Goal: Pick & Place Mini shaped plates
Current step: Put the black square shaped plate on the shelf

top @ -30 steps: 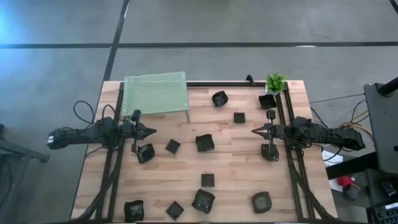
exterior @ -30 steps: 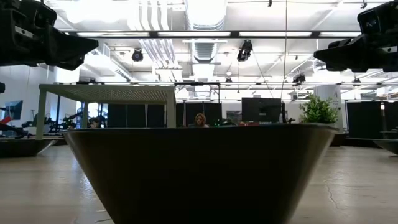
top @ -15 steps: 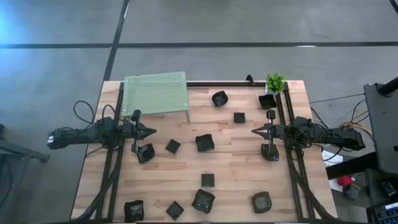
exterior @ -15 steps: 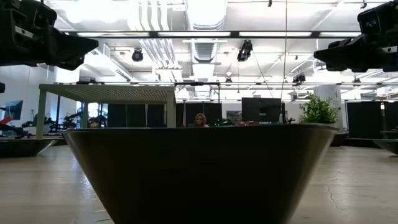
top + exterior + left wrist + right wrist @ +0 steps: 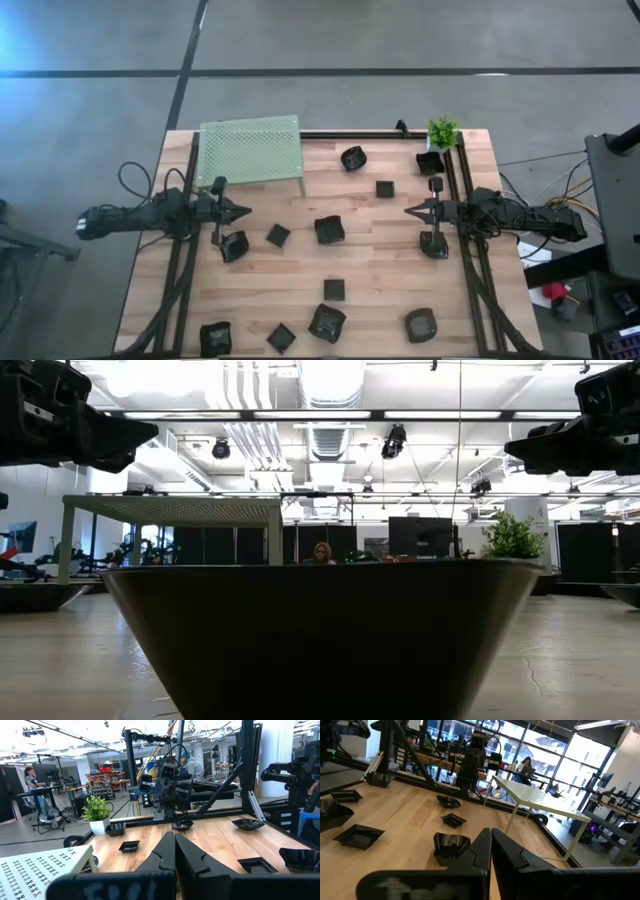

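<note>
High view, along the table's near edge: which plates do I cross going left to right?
Angular plate → square plate → larger angular plate → round plate.

My wooden table [image 5: 370, 275] carries about a dozen mini shaped plates: one at the far middle [image 5: 352, 158], a small square [image 5: 385, 188], one at centre [image 5: 328, 230], a square [image 5: 278, 236] to its left, one [image 5: 235, 246] near my left side, one [image 5: 433, 245] near my right. A small square [image 5: 334, 290] sits lower. Near edge row: [image 5: 214, 337], [image 5: 281, 337], [image 5: 326, 322], [image 5: 421, 324]. The green perforated platform [image 5: 250, 148] stands at the far left corner, the potted plant [image 5: 441, 133] at the far right, another plate [image 5: 429, 162] just beside it. A black frame rail [image 5: 355, 134] runs along the far edge.
</note>
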{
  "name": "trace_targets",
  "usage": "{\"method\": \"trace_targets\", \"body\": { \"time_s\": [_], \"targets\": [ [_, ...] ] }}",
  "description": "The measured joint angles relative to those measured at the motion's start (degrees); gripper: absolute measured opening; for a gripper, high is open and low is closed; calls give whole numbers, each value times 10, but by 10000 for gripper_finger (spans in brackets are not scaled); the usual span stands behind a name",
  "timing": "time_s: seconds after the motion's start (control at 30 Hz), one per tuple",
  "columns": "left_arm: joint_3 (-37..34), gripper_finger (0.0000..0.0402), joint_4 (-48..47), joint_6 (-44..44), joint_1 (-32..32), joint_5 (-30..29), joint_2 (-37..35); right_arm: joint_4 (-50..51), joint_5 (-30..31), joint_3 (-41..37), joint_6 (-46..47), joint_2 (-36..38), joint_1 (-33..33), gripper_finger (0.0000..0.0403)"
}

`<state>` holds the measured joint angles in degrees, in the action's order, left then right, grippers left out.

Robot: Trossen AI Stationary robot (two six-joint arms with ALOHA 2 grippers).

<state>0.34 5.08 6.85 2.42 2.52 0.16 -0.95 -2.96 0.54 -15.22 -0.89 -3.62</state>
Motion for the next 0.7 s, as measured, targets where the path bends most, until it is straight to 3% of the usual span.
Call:
{"method": "trace_targets", "body": {
  "time_s": [0.3,0.43,0.7],
  "targets": [
    [0,0,0,0,0,0,0,0,0,0,5,0,0,8],
    [0,0,0,0,0,0,0,0,-1,0,81,0,0,8],
    [0,0,0,0,0,0,0,0,-1,0,100,0,0,8]
  ]
}}
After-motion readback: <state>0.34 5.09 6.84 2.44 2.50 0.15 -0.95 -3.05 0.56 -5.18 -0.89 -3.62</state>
